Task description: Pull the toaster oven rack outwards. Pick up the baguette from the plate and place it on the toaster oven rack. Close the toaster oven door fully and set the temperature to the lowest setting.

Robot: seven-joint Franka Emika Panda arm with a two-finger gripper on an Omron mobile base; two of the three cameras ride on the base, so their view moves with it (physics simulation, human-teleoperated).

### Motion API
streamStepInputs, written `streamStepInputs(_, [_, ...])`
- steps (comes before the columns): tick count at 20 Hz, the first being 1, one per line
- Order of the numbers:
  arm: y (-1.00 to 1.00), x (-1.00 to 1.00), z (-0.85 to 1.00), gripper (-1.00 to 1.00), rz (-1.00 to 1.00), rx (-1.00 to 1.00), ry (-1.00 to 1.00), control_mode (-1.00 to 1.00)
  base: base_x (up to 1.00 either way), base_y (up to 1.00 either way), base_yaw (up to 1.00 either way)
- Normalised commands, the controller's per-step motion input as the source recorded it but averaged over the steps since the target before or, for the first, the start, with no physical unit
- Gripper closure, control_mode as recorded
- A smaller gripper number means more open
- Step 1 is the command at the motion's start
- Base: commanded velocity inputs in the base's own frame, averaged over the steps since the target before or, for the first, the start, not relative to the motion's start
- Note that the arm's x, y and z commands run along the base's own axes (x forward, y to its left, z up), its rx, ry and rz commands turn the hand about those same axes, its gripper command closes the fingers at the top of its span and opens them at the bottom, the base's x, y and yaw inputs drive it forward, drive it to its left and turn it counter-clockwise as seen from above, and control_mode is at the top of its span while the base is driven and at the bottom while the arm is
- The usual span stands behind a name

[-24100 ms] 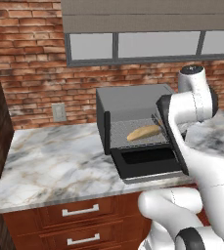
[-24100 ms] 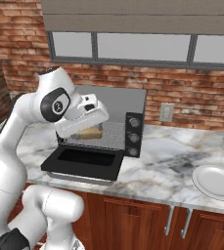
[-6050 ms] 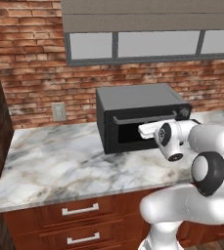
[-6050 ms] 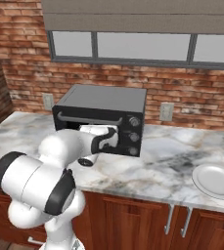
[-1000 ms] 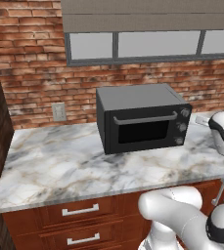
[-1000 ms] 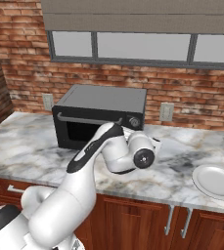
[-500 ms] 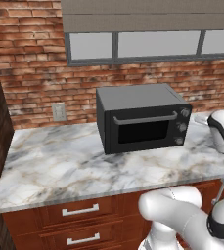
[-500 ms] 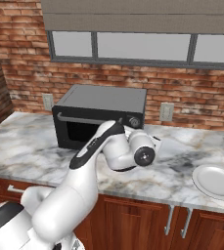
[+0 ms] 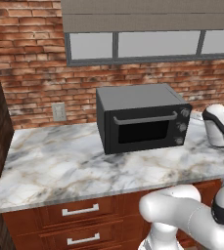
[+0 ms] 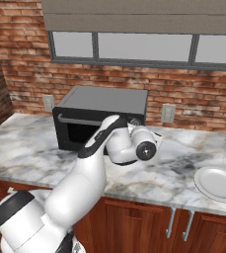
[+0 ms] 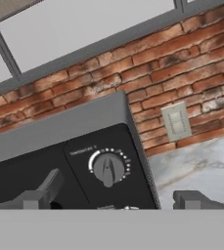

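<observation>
Arm extended forward and bent at the elbow, wrist roughly level. Gripper (image 11: 111,199) jaws spread wide, fingertips (image 11: 35,198) well apart, nothing held between them.

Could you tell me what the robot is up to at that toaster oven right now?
The toaster oven sits on the marble counter with its door shut. The arm has brought its open gripper up to the knob column on the front's right side, and the hand view looks straight at the top knob. The fingers hold nothing. The plate on the counter is bare.
</observation>
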Motion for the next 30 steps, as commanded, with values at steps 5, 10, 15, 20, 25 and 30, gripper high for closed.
streamStepInputs(5, [0.0, 0.14, -0.02, -1.0, 0.0, 0.0, 0.0, -1.0, 0.0, 0.0, 0.0])
streamStepInputs(10, [0.0, 0.3, -0.01, -1.0, 0.0, 0.0, 0.0, -1.0, 0.0, 0.0, 0.0])
streamStepInputs(15, [0.0, 0.18, -0.08, -1.0, 0.0, 0.0, 0.0, -1.0, 0.0, 0.0, 0.0])
streamStepInputs(20, [0.0, 0.02, -0.08, -1.0, 0.0, 0.0, 0.0, -1.0, 0.0, 0.0, 0.0])
streamStepInputs(25, [0.0, 0.0, -0.01, -1.0, 0.0, 0.0, 0.0, -1.0, 0.0, 0.0, 0.0])
streamStepInputs(30, [0.0, -0.12, 0.0, -1.0, 0.0, 0.05, 0.02, -1.0, 0.0, 0.0, 0.0])
